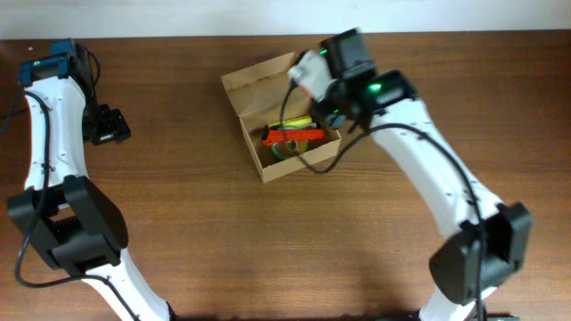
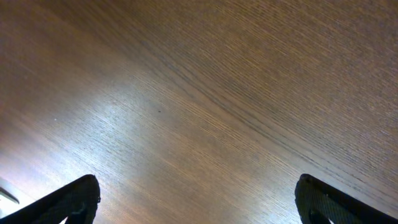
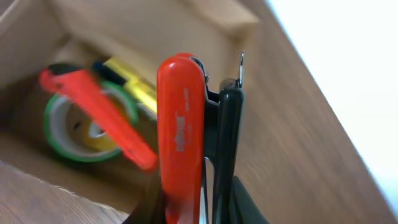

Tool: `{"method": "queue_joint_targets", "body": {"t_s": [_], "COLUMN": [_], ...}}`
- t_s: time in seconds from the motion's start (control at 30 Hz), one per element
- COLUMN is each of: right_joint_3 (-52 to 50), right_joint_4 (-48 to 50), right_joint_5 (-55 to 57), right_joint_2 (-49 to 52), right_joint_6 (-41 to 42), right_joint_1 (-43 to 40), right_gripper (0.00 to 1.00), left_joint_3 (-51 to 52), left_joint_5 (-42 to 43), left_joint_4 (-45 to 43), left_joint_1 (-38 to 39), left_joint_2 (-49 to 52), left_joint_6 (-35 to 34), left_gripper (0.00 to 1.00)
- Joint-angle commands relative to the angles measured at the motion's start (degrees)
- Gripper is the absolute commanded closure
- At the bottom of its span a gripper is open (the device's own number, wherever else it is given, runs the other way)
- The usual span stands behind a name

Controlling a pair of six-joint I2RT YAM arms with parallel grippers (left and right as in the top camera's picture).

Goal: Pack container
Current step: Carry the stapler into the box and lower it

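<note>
The container [image 1: 254,147] sits on the desk [image 1: 268,250] with its flap lid thrown back on the far side, so its mouth is open to the top. Inside it lie a green-rimmed tape roll [image 3: 62,134], a red cutter [image 3: 99,115] slanting across the roll, and a yellow item [image 3: 134,84] towards the container's back wall (too blurred to name with confidence).

The right claw [image 3: 199,208] hangs over the container's far right edge, clamped on a red-and-black stapler [image 3: 180,130], which stands on end in the grip. The left claw [image 2: 199,202] is well apart from the container on its left side, its fingers spread wide over bare desk and holding nothing.

The step in hand looks like placing: the stapler has been brought over the container but is not yet inside. The next move probably calls for shifting the stapler inward from the rim, towards the free space on the right of the container's floor beside the roll and cutter. Then it should be lowered past the wall before the grip lets go. Tilted as it hangs, the stapler may catch the rim or land on the cutter, so a low release looks wiser. The lid is not yet closed.
</note>
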State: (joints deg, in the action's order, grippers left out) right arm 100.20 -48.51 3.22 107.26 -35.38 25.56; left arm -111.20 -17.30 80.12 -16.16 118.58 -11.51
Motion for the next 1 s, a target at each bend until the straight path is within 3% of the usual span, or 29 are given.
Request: {"method": "queue_joint_targets", "body": {"t_s": [0.0,0.03,0.13,0.97], "right_joint_3": [2.1,2.1,2.1,2.1], "right_joint_4": [0.3,0.3,1.1,3.4], "right_joint_5": [0.5,0.5,0.5,2.2], "right_joint_2": [1.7,2.2,3.8,15.1], "right_joint_6": [-13.4,-15.8,-20.6,-24.5], "right_joint_1": [3.6,4.5,6.3,5.8], "right_gripper": [0.92,0.96,0.97,0.96], "left_joint_3": [0.6,0.6,0.6,0.6], "left_joint_5": [0.2,0.2,0.2,0.2], "left_joint_4": [0.0,0.0,0.0,0.0], "left_joint_1": [-0.1,-0.1,-0.1,-0.1], "left_joint_2": [-0.3,-0.3,-0.3,-0.3], "left_joint_6": [0.9,0.9,0.9,0.9], "left_gripper": [0.0,0.0,0.0,0.0]}}
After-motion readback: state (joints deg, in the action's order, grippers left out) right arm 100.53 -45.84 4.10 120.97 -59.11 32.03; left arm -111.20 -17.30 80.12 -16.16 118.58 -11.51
